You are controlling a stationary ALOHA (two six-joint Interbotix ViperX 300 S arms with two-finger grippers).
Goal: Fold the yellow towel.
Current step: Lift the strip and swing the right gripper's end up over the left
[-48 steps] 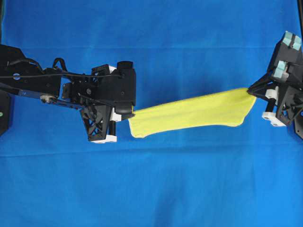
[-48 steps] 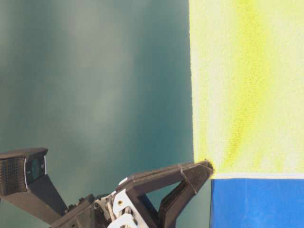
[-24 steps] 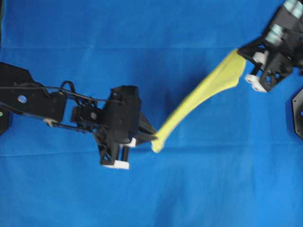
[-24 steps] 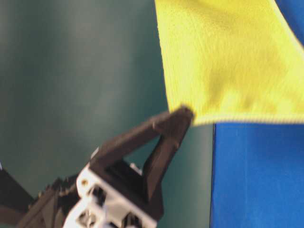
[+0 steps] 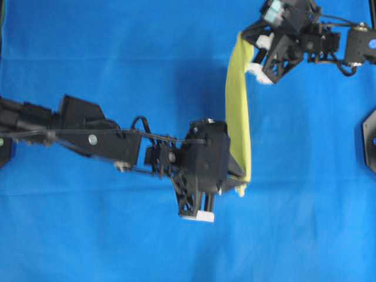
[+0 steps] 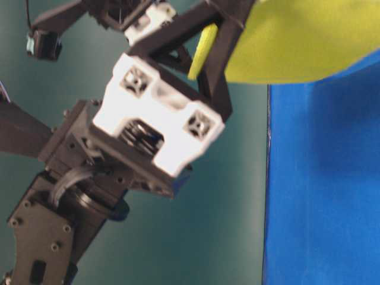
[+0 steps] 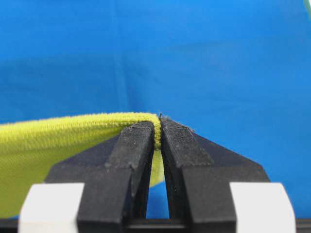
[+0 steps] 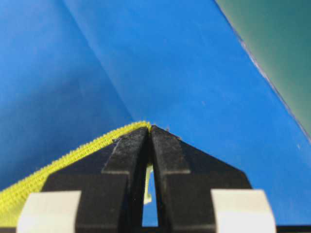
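Note:
The yellow towel [image 5: 238, 114] hangs in the air as a narrow strip running from upper right down to the centre, held taut between both grippers above the blue cloth. My left gripper [image 5: 242, 187] is shut on its lower corner; in the left wrist view the hem [image 7: 156, 131] is pinched between the black fingertips, the yellow towel [image 7: 53, 145] trailing left. My right gripper [image 5: 242, 36] is shut on the upper corner; the right wrist view shows the stitched edge [image 8: 73, 156] caught at the tips. At table level the yellow towel [image 6: 297, 41] shows at top right beside the left gripper.
The large blue cloth [image 5: 117, 53] covers the whole table under both arms. A black arm base [image 5: 370, 141] sits at the right edge. The left arm [image 5: 88, 138] stretches across from the left. The table's edge [image 6: 267, 190] meets a dark green backdrop.
Both grippers swung with the towel: the left moved right and toward the front, the right moved left along the back. The towel turned from a near-horizontal span to a near-vertical strip.

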